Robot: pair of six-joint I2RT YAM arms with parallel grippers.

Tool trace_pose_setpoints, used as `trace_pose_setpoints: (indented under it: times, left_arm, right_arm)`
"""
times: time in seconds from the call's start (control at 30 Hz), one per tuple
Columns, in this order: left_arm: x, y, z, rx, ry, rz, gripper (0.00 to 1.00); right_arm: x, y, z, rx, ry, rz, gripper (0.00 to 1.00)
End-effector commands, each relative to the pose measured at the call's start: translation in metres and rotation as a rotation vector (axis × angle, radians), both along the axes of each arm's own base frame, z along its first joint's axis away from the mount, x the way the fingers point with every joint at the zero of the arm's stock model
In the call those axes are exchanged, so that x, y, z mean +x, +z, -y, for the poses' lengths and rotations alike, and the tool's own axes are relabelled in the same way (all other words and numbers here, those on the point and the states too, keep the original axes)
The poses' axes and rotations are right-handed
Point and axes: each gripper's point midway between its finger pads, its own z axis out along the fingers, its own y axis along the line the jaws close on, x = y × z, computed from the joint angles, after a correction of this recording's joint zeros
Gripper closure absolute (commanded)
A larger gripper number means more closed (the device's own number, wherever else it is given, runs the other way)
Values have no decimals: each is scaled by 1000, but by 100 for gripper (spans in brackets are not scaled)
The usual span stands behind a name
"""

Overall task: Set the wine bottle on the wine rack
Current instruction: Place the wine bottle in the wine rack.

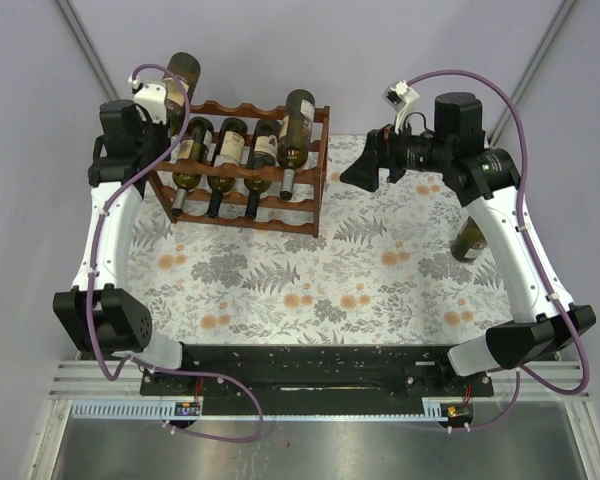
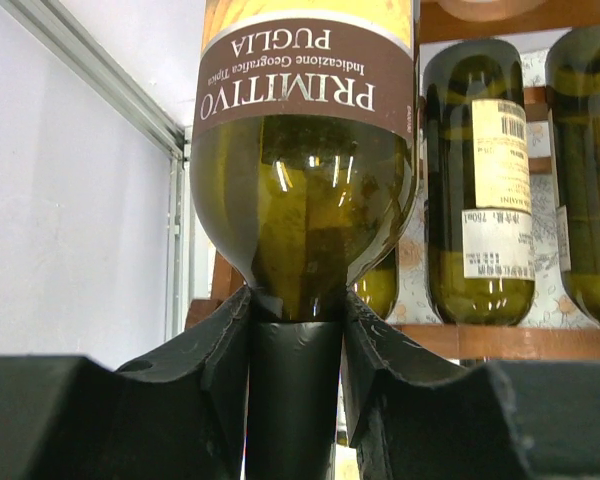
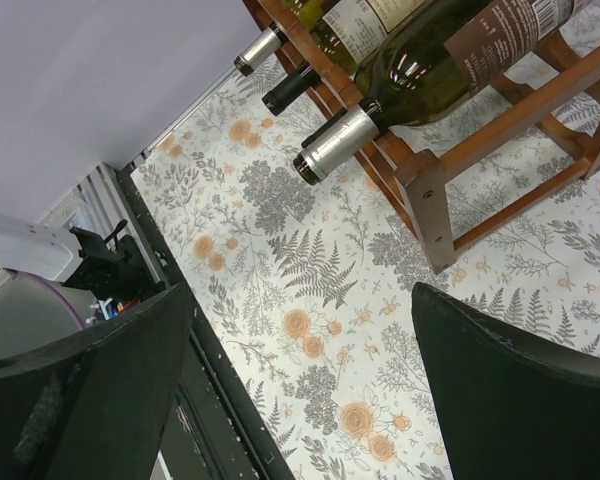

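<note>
At the far-left corner, the left gripper (image 2: 295,335) pinches the wine bottle (image 2: 305,200) by the neck; we advise seating it level on the wine rack (image 1: 235,108).

Counter (image 1: 310,285) covered by a white cloth printed with grey ferns and orange flowers. One dark green glass bottle (image 1: 467,243) stands upright near its right edge, partly hidden. Black perforated metal plate (image 1: 310,358) lies along the near edge.

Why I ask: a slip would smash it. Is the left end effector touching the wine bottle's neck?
Touching. The left wrist view shows the left end effector with both fingers pressed against the wine bottle at its neck, no gap.
</note>
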Motion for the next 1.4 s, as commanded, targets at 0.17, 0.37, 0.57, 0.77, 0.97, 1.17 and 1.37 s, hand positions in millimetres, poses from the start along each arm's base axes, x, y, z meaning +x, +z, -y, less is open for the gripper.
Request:
trace_pose_setpoints:
  times: [0.17,0.37,0.57,0.77,0.97,1.17,1.37]
  left_arm:
    - [36,93,-10,11,44,313,100]
    - [48,79,-10,6,45,273,100]
    - [51,58,-13,27,48,232,100]
    - [52,43,-14,43,44,199,100]
    - [54,29,-14,52,35,162,100]
    - [49,14,-14,68,27,120,100]
    - [45,7,-14,83,17,101,100]
  right_arm:
    - [-5,7,0,22,36,41,0]
    - [-5,0,0,16,44,27,0]
    - [-5,-7,1,9,47,15,1]
    - [-6,-8,1,11,49,12,1]
    - [-6,-9,2,11,47,8,1]
    - [-6,-11,2,9,48,5,1]
    - [-6,-12,1,11,52,1,1]
